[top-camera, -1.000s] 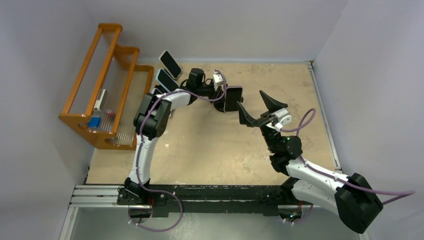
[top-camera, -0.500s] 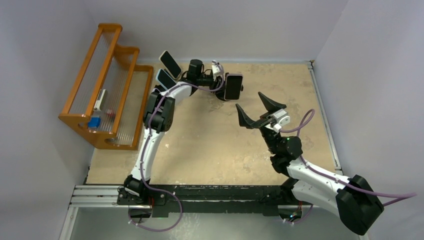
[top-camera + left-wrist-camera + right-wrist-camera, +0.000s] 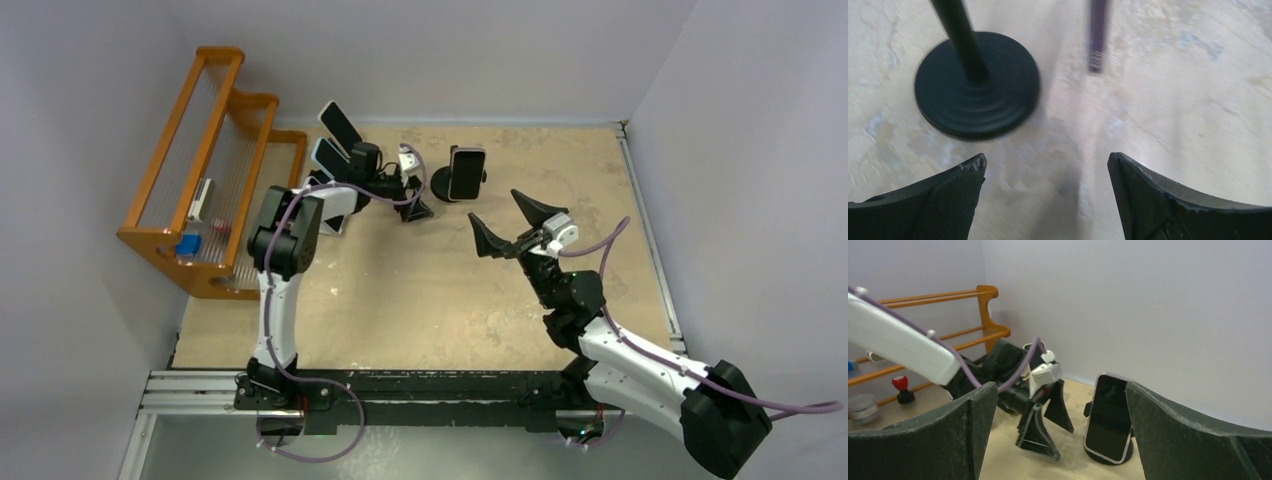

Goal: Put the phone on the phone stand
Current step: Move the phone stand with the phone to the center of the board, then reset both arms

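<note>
The phone [image 3: 466, 172], dark-screened with a pale rim, rests upright and tilted back on the black phone stand [image 3: 440, 192] at the back middle of the table. My left gripper [image 3: 418, 200] is open just left of the stand and touches neither. In the left wrist view my left gripper [image 3: 1045, 162] is empty, with the stand's round base [image 3: 977, 85] ahead to the left. My right gripper [image 3: 495, 207] hangs open in front of the phone, nothing in it. The right wrist view shows the phone [image 3: 1108, 417] between my right gripper's [image 3: 1060, 387] spread fingers, farther off.
An orange wooden rack [image 3: 215, 170] with small items stands along the left side. Two more phones [image 3: 340, 125] lean on stands at the back left, close behind my left arm. Walls enclose the table at the back and right.
My left gripper opened, let go of the phone and drew back to the left and down. The phone stays on the stand. The right gripper shifted slightly.
</note>
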